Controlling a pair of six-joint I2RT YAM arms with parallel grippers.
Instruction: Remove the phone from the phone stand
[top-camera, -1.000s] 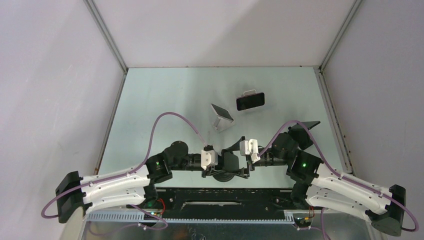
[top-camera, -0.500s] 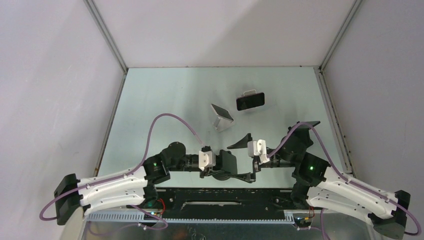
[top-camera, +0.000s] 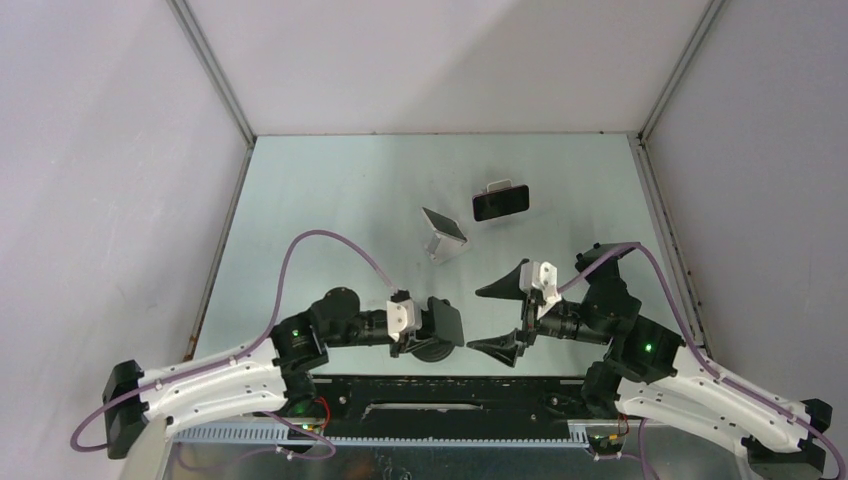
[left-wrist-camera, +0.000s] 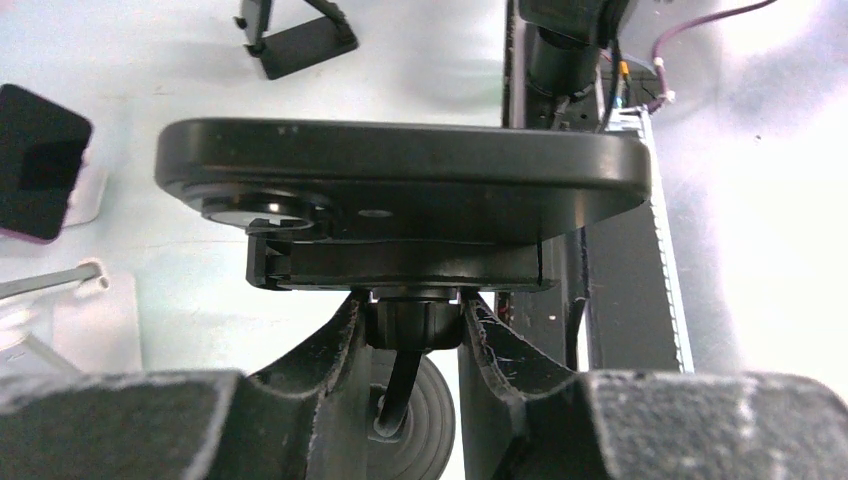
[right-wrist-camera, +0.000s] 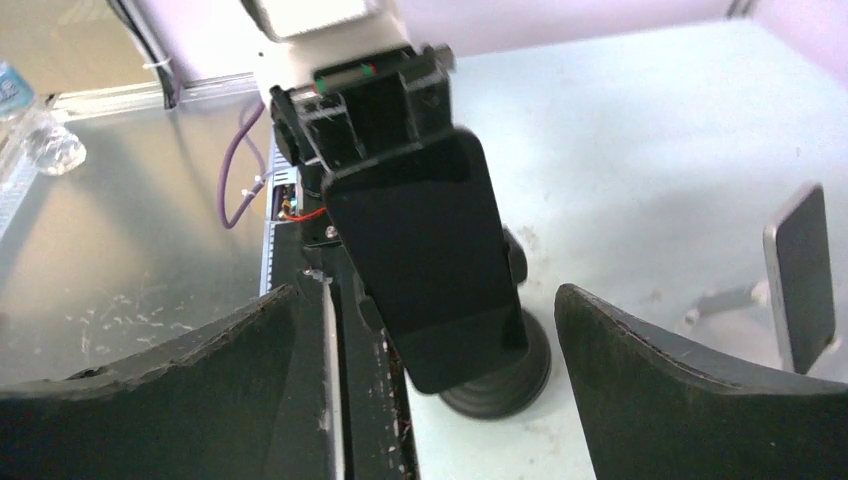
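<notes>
So the left arm lies low, reaching toward the middle, with the left gripper (left-wrist-camera: 412, 322) pinched tight on the neck of the black round-based phone stand (left-wrist-camera: 418, 410). The black slab phone (right-wrist-camera: 430, 260) sits clipped in that stand, held up over the pale green table (top-camera: 330, 200). The right gripper (top-camera: 505, 316) faces it, jaws spread wide, touching nothing.

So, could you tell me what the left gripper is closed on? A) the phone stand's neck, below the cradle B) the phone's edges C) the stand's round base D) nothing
A: in the left wrist view the left gripper pinches the phone stand at its neck, with the phone in the cradle above.
</notes>
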